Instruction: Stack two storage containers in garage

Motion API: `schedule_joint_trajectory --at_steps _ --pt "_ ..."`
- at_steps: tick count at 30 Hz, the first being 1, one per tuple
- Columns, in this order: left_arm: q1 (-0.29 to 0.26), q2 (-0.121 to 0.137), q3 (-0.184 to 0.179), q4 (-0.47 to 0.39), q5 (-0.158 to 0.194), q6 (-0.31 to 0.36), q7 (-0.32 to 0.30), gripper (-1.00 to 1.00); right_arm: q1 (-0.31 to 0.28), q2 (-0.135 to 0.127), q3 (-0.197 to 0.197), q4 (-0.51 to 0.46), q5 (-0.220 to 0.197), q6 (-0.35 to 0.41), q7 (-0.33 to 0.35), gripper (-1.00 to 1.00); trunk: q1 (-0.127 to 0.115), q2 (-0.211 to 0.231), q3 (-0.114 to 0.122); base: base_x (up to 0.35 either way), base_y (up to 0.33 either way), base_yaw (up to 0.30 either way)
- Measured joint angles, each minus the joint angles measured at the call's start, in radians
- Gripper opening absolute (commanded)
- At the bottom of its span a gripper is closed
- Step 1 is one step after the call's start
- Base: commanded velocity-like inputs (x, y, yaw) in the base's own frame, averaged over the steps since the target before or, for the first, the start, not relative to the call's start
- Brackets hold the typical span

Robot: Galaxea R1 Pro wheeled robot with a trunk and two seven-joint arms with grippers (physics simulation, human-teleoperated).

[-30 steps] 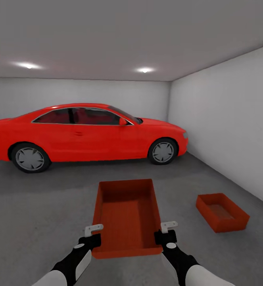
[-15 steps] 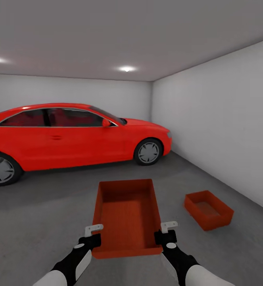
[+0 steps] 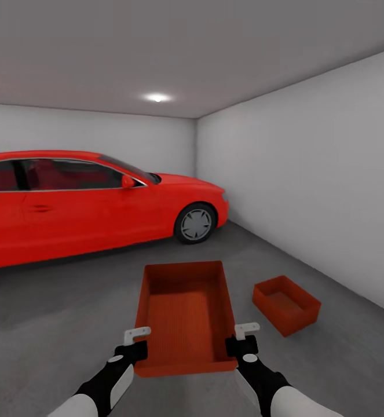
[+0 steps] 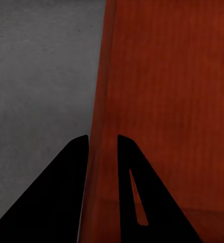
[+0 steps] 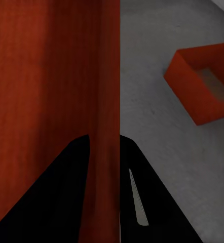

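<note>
Carrying one storage container [image 3: 186, 315] between both arms right now. The left end effector [image 3: 135, 343] is clamped over the thin left wall near the close corner, and the right end effector [image 3: 242, 339] does the same on the right wall; both wrist views show a finger on each side of the wall. My guess is it handles light but a bit flexy: open top, thin plain walls, empty inside. So pinching the two long walls opposite each other looks like the sane grip, and squeezing unevenly could probably twist it.

Past the held bin, off to its right, the second storage container [image 3: 286, 305] sits open side up on the dark concrete floor [image 3: 58, 324] of the garage, well apart from the carried one. Beyond the held bin to its left is a red coupe [image 3: 87, 202], with white walls behind.
</note>
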Motion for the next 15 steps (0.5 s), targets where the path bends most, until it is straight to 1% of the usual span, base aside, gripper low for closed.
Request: schedule_joint_trajectory --at_steps 15 --pt "0.0 0.0 0.0 0.0 0.0 0.0 0.0 -1.0 0.0 0.0 0.0 0.0 0.0 0.0 0.0 -1.0 0.0 0.0 0.0 0.322 0.156 -0.285"
